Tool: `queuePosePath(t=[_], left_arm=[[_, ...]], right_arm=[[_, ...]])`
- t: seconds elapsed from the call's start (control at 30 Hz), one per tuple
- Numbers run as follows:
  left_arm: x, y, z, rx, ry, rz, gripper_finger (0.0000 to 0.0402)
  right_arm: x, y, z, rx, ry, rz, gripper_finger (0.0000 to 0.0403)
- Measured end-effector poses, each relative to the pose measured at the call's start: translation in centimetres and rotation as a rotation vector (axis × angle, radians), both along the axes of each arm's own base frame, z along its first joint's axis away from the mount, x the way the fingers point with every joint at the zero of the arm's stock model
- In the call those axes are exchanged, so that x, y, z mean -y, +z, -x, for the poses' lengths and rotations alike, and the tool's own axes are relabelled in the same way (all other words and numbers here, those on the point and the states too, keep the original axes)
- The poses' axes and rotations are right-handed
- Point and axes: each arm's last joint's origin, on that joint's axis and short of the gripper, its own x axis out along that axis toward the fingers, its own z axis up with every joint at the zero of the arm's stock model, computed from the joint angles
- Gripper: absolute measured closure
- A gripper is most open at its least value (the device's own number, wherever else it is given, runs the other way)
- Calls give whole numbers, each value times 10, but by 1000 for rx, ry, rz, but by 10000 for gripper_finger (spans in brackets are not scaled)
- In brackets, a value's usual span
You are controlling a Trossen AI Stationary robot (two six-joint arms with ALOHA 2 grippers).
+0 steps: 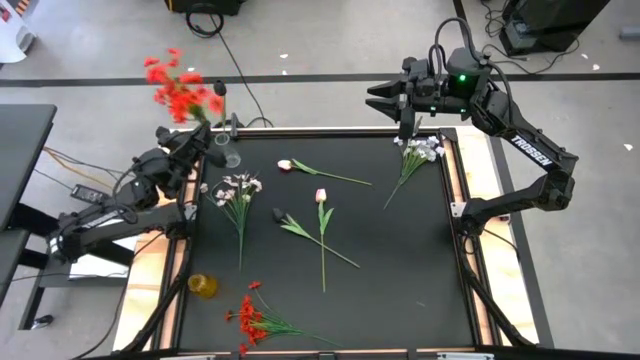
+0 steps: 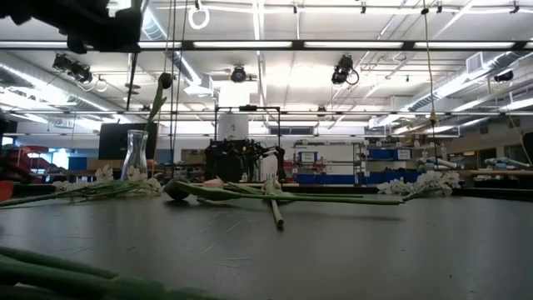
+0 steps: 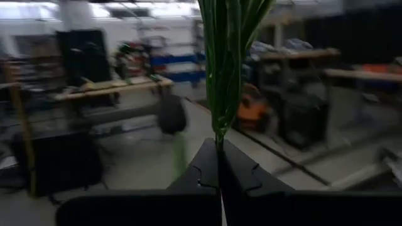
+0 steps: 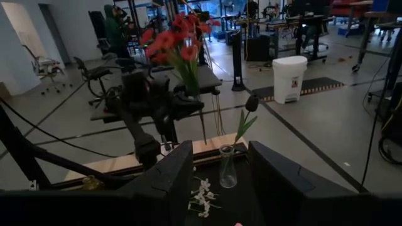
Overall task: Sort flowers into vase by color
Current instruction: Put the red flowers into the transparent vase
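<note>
The left gripper [image 1: 203,133] is pinching the green stems of a red small-bloom spray [image 1: 180,88], lifting it just beside the clear glass vase [image 1: 232,155] holding one dark tulip. The right gripper [image 1: 385,100] is hanging partly open, well apart from that vase, above a white blossom spray [image 1: 418,152].

In the left wrist view the red spray [image 3: 233,56] is cut off above, blooms unseen, and the room behind is blurred.
</note>
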Motion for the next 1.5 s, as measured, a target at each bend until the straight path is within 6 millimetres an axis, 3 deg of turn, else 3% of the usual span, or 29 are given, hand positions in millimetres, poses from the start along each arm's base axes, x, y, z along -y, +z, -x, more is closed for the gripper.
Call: queuePosePath(t=[0.43, 1.0, 1.3, 1.5], left_arm=[[-33, -29, 2, 118, 95, -24, 398], [-64, -45, -9, 34, 193, 46, 398], [-66, -50, -9, 47, 203, 91, 392], [-67, -54, -10, 40, 211, 131, 366]], right_arm=[[0, 0, 0, 0, -1, 0, 242], [0, 0, 0, 0, -1, 0, 242], [0, 0, 0, 0, -1, 0, 242], [0, 0, 0, 0, 0, 0, 242]])
